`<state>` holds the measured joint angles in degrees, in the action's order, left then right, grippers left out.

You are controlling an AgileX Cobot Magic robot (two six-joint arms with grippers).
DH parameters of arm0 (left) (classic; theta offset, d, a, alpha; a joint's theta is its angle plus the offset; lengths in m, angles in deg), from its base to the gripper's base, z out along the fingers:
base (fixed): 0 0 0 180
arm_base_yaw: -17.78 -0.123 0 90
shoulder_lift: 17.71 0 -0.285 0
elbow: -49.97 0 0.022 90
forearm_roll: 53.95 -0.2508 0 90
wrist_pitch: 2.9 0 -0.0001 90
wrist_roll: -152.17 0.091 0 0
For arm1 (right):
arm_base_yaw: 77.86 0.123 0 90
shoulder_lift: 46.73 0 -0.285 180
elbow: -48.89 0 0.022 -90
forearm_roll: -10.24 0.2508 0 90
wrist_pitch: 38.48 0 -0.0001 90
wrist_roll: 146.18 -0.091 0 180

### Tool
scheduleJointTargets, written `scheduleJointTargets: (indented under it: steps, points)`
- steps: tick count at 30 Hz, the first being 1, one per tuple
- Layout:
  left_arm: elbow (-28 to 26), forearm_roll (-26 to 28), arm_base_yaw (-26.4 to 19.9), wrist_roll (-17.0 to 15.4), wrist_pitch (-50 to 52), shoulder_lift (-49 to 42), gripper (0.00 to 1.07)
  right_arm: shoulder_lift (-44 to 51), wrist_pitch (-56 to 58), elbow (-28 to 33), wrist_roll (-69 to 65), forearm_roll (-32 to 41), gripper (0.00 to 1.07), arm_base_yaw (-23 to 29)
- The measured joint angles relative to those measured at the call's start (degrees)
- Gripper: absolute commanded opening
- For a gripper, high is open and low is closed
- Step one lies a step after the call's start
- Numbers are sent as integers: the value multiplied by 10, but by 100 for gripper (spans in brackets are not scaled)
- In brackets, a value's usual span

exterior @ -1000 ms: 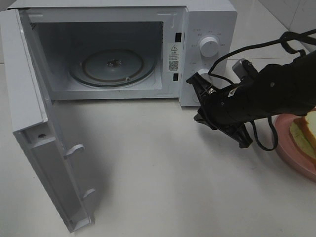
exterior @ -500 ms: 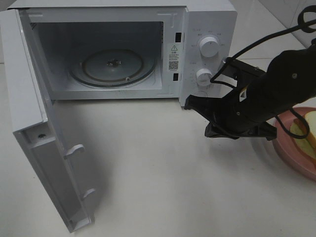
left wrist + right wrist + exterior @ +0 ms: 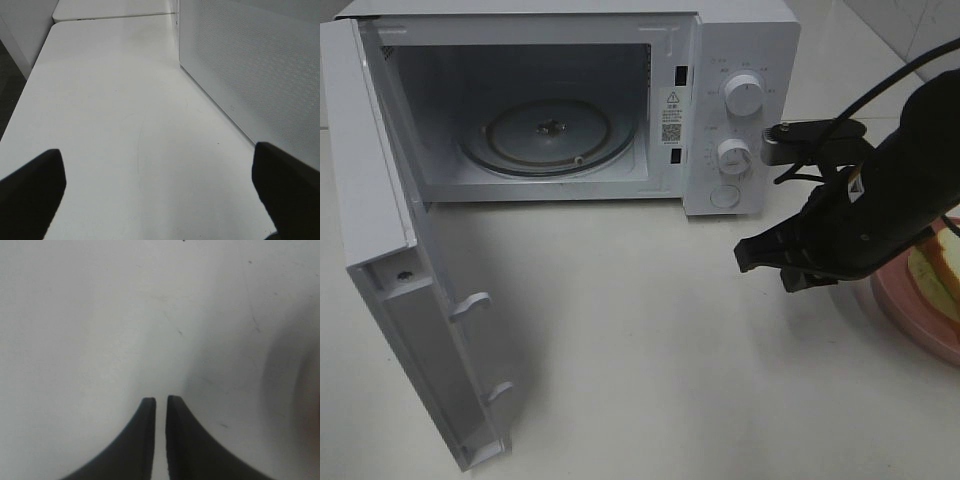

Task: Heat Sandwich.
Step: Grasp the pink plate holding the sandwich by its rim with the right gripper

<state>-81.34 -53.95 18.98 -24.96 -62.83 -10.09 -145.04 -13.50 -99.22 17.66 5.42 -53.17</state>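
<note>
The sandwich (image 3: 940, 262), white bread with a tan crust and pale green filling, lies on a pink plate (image 3: 905, 308) at the right edge of the exterior view, partly hidden by my right arm. My right gripper (image 3: 748, 256) points left over the table, just left of the plate and in front of the microwave's control panel. In the right wrist view its fingertips (image 3: 161, 402) stand almost together, with only a thin slit between them and nothing in it. My left gripper (image 3: 157, 170) is open wide and empty, beside a white perforated wall (image 3: 260, 65). The exterior view does not show it.
The white microwave (image 3: 740, 60) stands at the back with its door (image 3: 380, 230) swung fully open to the left. Its glass turntable (image 3: 550, 135) is bare. Two knobs (image 3: 744, 95) and a button sit on its right panel. Black cables loop above my right arm.
My right arm has swung to the right and back toward the plate, and the gripper now points left. Its fingertips have parted by a sliver. The sandwich and plate have not moved.
</note>
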Motion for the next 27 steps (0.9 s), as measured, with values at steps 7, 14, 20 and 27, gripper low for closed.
scheduleJointTargets:
  steps: [7,14,20,27]
  points:
    - [0,0,0,0,0,0,96,0,87,-29,7,-34,41,-34]
    - [0,0,0,0,0,0,96,0,137,-60,46,-48,77,-66]
    - [0,0,0,0,0,0,96,0,146,-72,87,-48,96,-93]
    - [0,0,0,0,0,0,96,-3,182,-73,118,-48,94,-127]
